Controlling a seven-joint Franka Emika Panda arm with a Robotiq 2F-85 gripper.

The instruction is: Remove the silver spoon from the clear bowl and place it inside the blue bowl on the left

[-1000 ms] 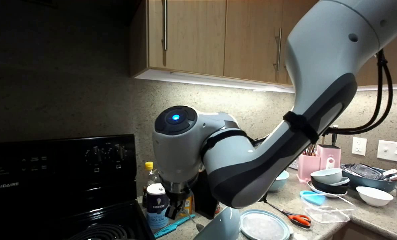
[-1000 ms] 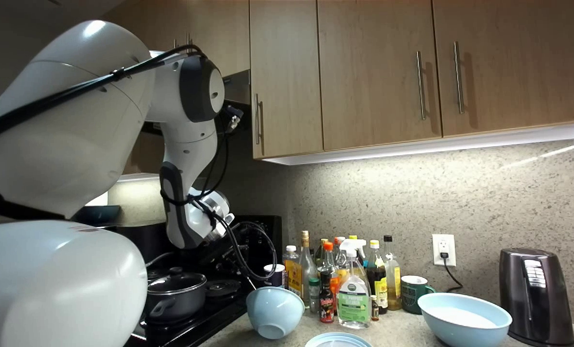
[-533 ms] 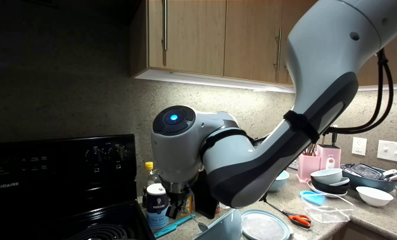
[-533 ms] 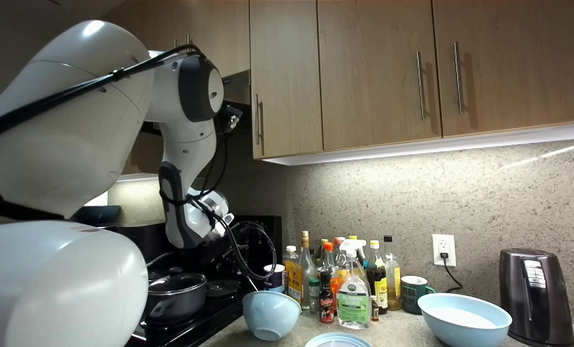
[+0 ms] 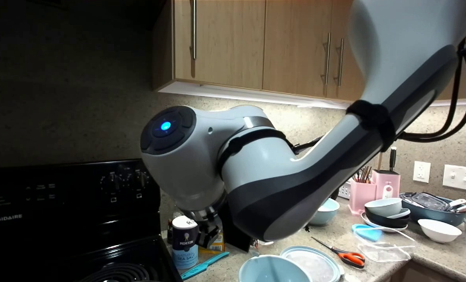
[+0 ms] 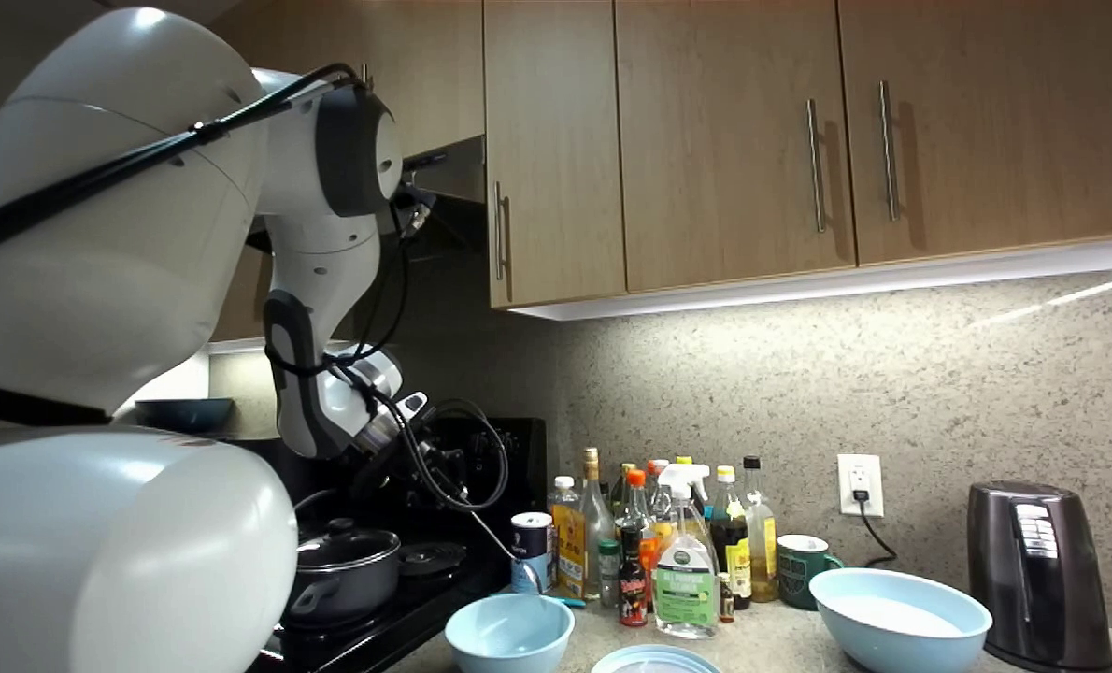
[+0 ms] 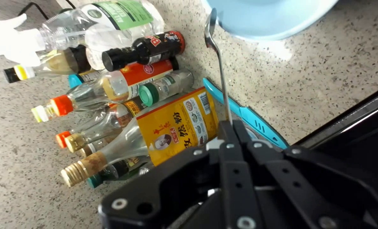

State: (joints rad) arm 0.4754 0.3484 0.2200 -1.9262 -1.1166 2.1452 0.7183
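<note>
Silver spoon (image 7: pixel 221 65): handle in the jaws, head pointing ahead of them
Jaws: closed on that handle, above the worktop (image 7: pixel 306 73)
Blue bowl (image 7: pixel 268 24): ahead of and below the jaws
Turquoise knife (image 7: pixel 253 118): below the jaws

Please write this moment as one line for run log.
gripper: shut on spoon; spoon head: near rim of blue bowl; release: not yet

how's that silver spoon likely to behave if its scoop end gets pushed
The silver spoon looks like metal, so it is probably stiff rather than floppy. Much of its handle juts out past the gripper, so a push on the scoop could swivel it. Its shiny surface may be slippery.
</note>
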